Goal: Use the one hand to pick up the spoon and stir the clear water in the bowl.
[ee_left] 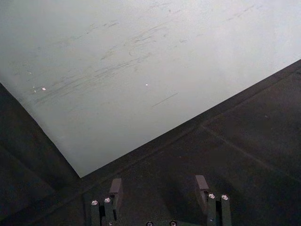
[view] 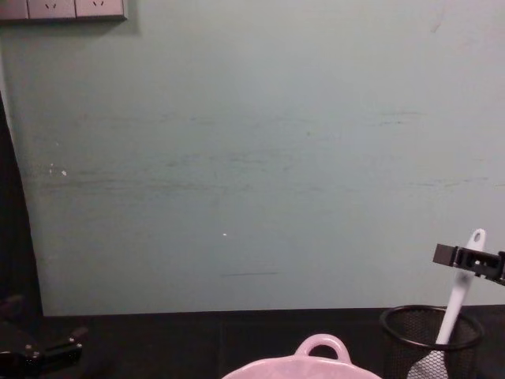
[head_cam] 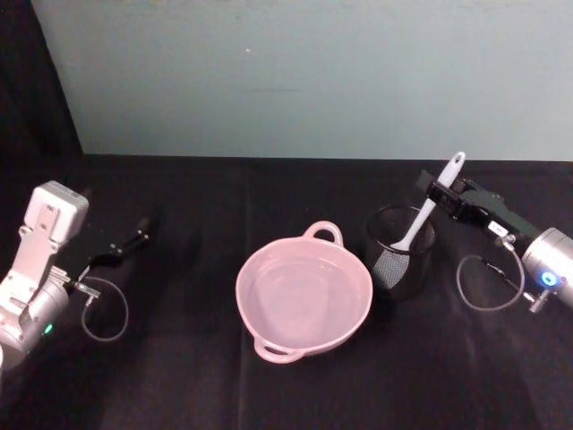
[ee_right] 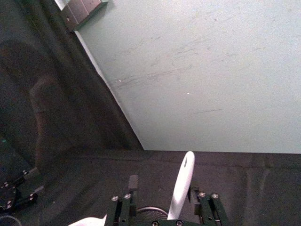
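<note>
Standing in the mesh cup (head_cam: 400, 249), the spoon (head_cam: 432, 207) looks light, stiff and smooth (maybe slippery); the right gripper (head_cam: 447, 196) straddles its upper handle, fingers opening, and the left gripper (head_cam: 128, 242) rests apart, released.

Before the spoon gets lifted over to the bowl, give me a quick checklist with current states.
1. Right gripper around the white spoon handle: ok; firm clamp: not ok, it is opening.
2. Spoon head out of the black mesh cup: not ok, it sits inside.
3. Pink bowl upright beside the cup: ok.
4. Water in the bowl: cannot tell.
5. Left gripper open, parked at the table's left, away from the bowl: ok.
</note>
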You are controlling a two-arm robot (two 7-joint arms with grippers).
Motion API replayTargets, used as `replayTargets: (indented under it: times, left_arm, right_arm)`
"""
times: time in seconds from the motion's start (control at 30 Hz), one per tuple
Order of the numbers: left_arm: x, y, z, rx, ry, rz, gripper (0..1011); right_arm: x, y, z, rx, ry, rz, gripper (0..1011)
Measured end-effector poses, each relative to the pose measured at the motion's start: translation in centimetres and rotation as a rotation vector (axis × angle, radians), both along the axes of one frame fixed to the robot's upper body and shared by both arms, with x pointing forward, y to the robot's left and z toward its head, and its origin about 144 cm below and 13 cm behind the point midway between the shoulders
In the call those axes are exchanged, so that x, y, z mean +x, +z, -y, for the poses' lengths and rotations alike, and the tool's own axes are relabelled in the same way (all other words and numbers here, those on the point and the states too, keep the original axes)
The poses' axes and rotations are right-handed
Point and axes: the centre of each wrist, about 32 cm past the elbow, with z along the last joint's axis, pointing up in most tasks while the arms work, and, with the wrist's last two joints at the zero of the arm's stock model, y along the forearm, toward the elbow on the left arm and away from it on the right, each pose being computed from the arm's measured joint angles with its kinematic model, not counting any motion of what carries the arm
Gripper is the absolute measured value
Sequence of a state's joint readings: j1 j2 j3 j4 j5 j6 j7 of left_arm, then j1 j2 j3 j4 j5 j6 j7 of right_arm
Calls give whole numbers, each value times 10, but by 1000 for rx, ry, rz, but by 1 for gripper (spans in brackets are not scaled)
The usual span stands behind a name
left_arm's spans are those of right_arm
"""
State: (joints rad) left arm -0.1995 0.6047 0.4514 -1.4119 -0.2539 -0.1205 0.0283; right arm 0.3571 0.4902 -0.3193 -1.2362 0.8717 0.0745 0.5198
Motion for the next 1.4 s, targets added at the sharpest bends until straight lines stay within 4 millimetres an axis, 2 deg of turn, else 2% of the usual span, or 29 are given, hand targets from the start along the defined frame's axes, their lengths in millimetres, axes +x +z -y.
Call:
replayTargets:
  times: [0.07,0.17,0.27,0.3,0.33,0.47,0.67,0.83,1.1,1.4]
  left_arm:
    - [0,0,0,0,0,0,1005]
    - [0,0,0,0,0,0,1005]
    - [0,0,0,0,0,0,1005]
    - [0,0,0,0,0,0,1005]
    - [0,0,0,0,0,0,1005]
    - [0,0,0,0,0,0,1005]
    - [0,0,0,0,0,0,1005]
    - [0,0,0,0,0,0,1005]
    - [0,0,0,0,0,0,1005]
    - [0,0,0,0,0,0,1005]
  right_arm:
    - [-1,-1,1,-3,-6,-4,710]
    - [-2,-1,3,-14,-12,-8,764]
    - [-7,3,5,-53,-22,-6,878]
    - [-8,4,5,-63,-25,-6,878]
    - [-9,5,6,-73,-29,-6,928]
    - [-21,15,9,-151,-56,7,1002]
    - [-39,28,15,-296,-128,25,1002]
    - [-50,23,16,-463,-241,64,1003]
    - [-46,3,-1,-652,-346,141,1003]
    - [-39,-11,-9,-684,-326,127,1003]
